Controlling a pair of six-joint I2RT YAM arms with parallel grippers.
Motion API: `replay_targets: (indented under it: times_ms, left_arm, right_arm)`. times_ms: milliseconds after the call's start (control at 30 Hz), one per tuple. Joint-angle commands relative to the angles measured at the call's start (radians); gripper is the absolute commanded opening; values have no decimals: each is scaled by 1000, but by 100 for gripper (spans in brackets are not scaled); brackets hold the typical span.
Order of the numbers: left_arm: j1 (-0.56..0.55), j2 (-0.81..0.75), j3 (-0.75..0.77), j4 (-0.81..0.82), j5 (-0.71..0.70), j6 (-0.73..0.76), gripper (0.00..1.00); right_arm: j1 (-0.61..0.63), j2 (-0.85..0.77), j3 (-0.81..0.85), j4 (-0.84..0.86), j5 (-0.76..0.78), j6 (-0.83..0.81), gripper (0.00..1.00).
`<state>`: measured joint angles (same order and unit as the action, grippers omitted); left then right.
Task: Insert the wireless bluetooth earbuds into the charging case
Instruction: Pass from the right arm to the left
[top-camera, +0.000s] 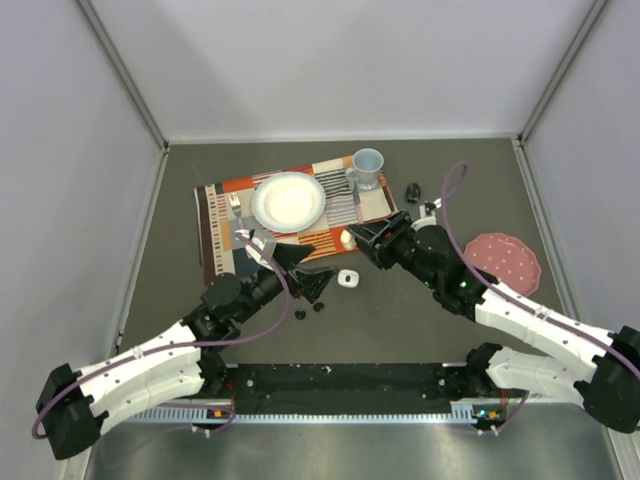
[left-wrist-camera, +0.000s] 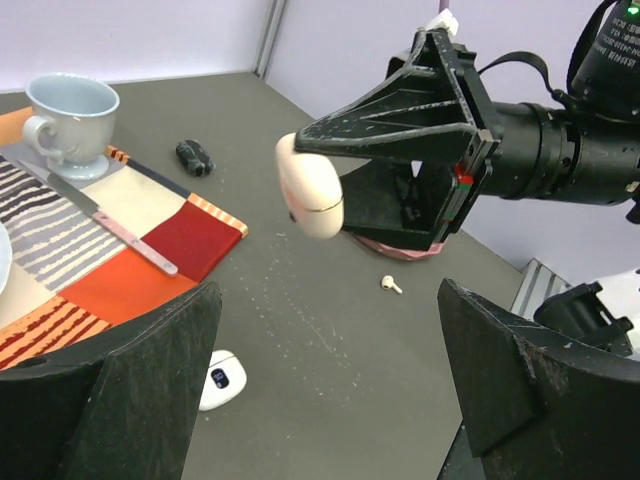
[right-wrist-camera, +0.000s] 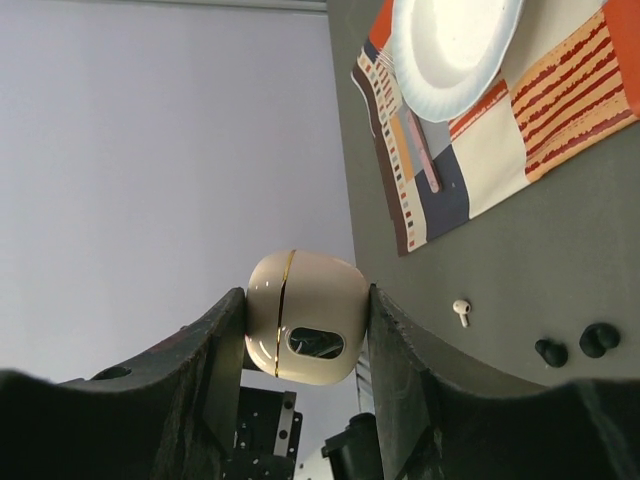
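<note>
My right gripper (top-camera: 354, 238) is shut on a cream, egg-shaped charging case (top-camera: 346, 238) with a gold seam and holds it above the table; the case shows in the right wrist view (right-wrist-camera: 307, 316) and the left wrist view (left-wrist-camera: 310, 186). My left gripper (top-camera: 306, 272) is open and empty, just left of it and facing it (left-wrist-camera: 325, 335). Two black earbuds (top-camera: 300, 314) (right-wrist-camera: 550, 351) lie on the table below the left gripper. A white earbud (left-wrist-camera: 391, 284) lies near the pink plate, and one (right-wrist-camera: 461, 311) lies near the placemat.
A small white case with a screen (top-camera: 348, 279) lies between the grippers. A patterned placemat (top-camera: 225, 205) carries a white plate (top-camera: 289, 200), a blue cup (top-camera: 366, 167) and cutlery. A black case (top-camera: 412, 190) and a pink plate (top-camera: 503, 260) are at the right.
</note>
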<state>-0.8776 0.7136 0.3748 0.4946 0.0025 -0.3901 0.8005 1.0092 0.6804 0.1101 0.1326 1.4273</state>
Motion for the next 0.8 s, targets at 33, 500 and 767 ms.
replay_targets:
  times_ms: [33,500,767]
  left_arm:
    - [-55,73,22,212,-82,22,94]
    - [-84,225,29,384,-216,57,74]
    - [-86,261,36,389,-217,53,62]
  right_arm:
    - [61,32,22,109,81,53,0]
    - [132,78,36,168,78,65,0]
    - [134,81,15,236,56,65,0]
